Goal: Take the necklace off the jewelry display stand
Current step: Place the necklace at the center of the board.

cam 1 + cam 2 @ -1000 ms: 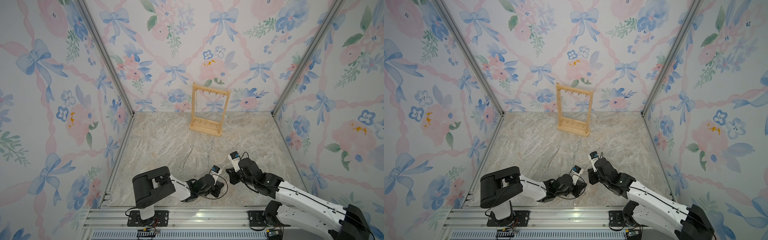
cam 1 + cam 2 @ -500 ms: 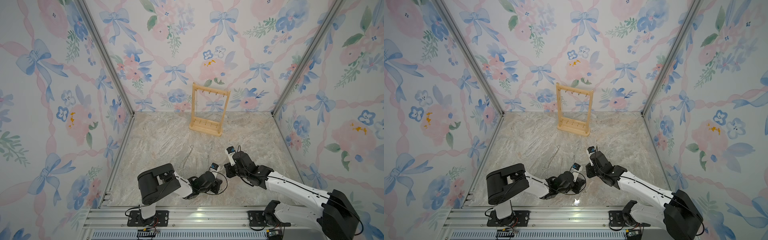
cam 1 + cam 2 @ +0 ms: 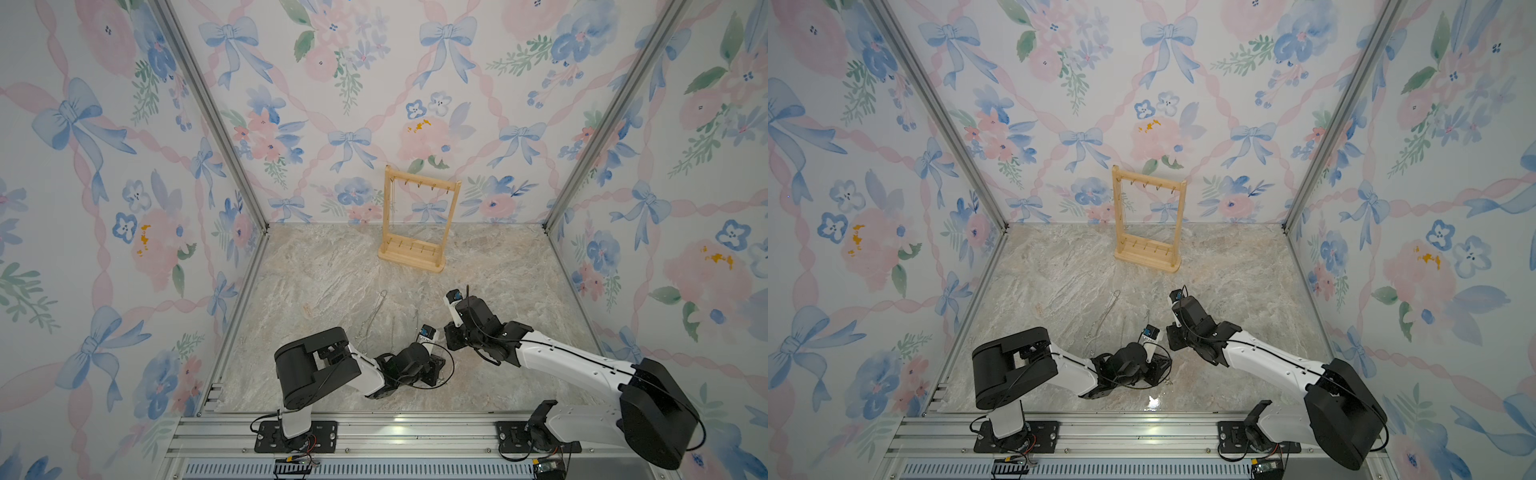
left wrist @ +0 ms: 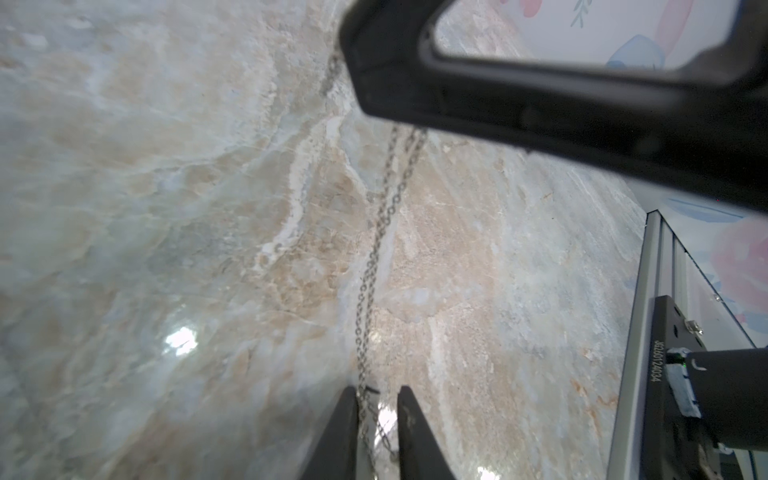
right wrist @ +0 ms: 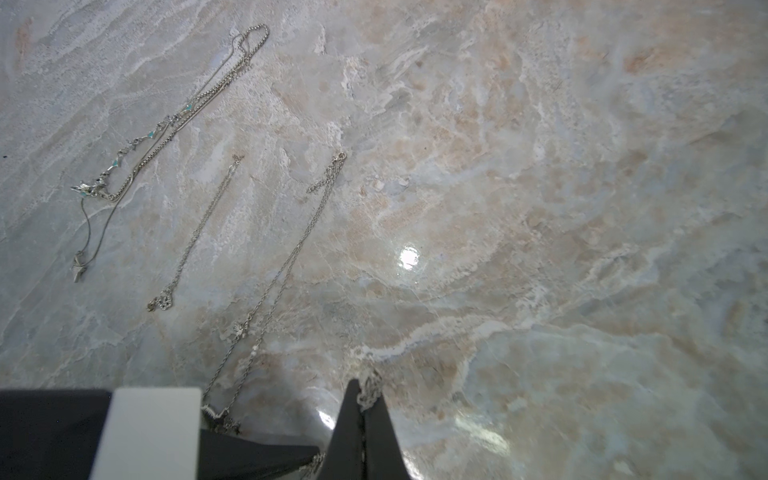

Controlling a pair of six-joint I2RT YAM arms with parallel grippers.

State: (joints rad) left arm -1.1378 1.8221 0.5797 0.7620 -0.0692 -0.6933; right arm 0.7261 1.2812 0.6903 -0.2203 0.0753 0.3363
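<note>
Pale marble bench (image 3: 498,266), open up to light-wood frame stand (image 3: 409,257); left jaws apart astride silver chain necklace (image 4: 379,232), right jaws clamping it.

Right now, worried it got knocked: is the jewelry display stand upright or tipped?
Upright: the jewelry display stand rests on its flat base, posts rising straight, in both top views.

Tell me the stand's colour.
The stand is light natural wood; it shows best in a top view.

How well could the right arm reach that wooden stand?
Probably yes: only bare marble separates the right hand and the jewelry display stand, though that hand is shut on a chain.
</note>
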